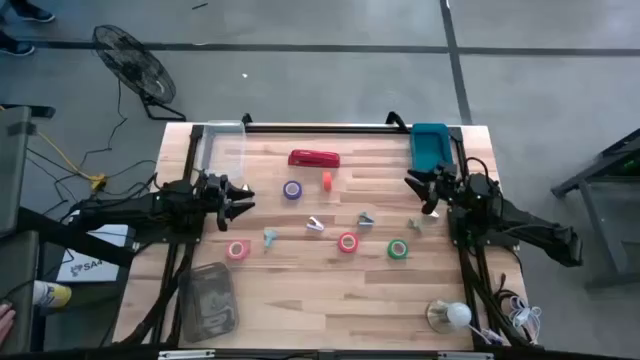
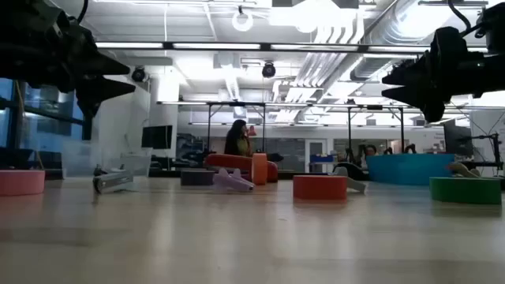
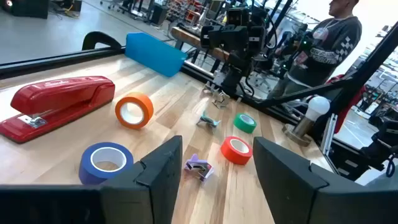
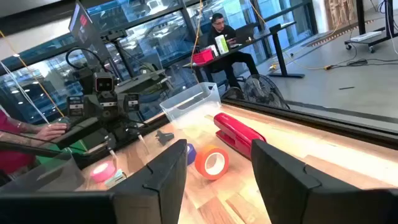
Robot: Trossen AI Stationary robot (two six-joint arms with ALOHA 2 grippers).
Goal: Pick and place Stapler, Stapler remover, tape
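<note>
The red stapler (image 1: pixel 313 158) lies flat at the table's far middle. Tape rolls lie flat: purple-blue (image 1: pixel 292 190), pink (image 1: pixel 237 249), red (image 1: pixel 348 242), green (image 1: pixel 398 249). An orange roll (image 3: pixel 134 111) stands on its edge by the stapler. Small staple removers (image 1: pixel 315 226) (image 1: pixel 367 220) lie among them. My left gripper (image 1: pixel 243 201) hovers open at the table's left, pointing toward the right edge. My right gripper (image 1: pixel 415 190) hovers open at the right, pointing toward the left edge. Both are above the tabletop and hold nothing.
A clear bin (image 1: pixel 222 140) stands at the far left corner and a blue bin (image 1: pixel 430 145) at the far right. A clear lidded box (image 1: pixel 207 297) lies near left, a bulb on a stand (image 1: pixel 450 315) near right. People show beyond the table.
</note>
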